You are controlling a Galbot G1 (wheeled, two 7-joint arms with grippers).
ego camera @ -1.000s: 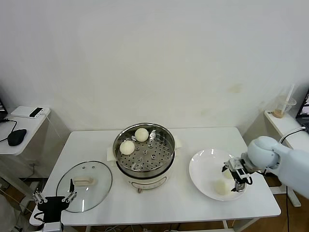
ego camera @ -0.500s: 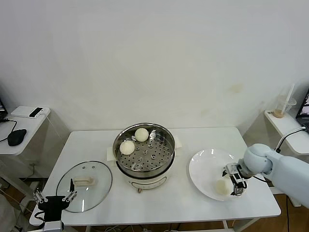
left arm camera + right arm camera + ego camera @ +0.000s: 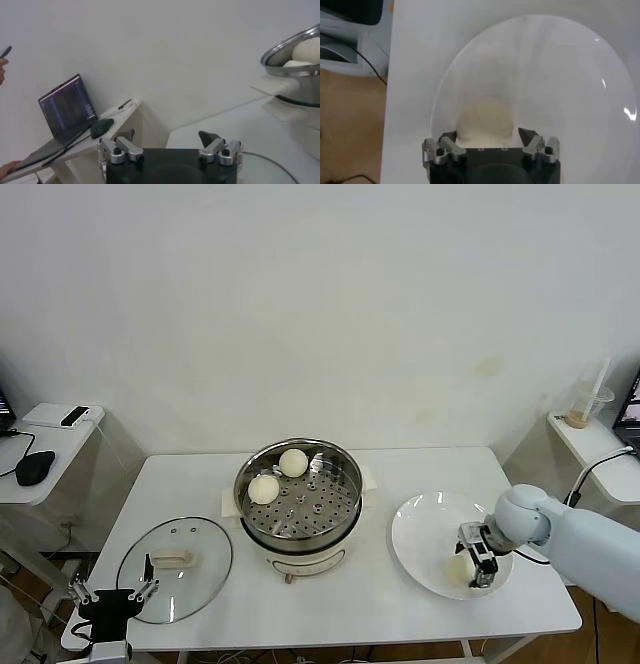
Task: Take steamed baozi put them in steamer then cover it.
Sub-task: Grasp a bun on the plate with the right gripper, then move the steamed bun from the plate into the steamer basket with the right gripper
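While my left gripper [image 3: 112, 597] hangs spread wide near the cover [image 3: 175, 556], my right gripper [image 3: 491, 144] straddles a soft, light, easily dented baozi [image 3: 485, 121] on the white plate [image 3: 580, 90], fingers around its sides, grip unconfirmed, best squeezed gently.

Head view looks down across the whole tabletop [image 3: 400, 604]; right wrist camera hangs close above the plate [image 3: 570, 65] (shared with head view)

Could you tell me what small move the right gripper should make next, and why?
Probably finish closing on the baozi and then lift it: the right gripper sits low over the white plate with the bun between its fingers, and the steamer holds only two.
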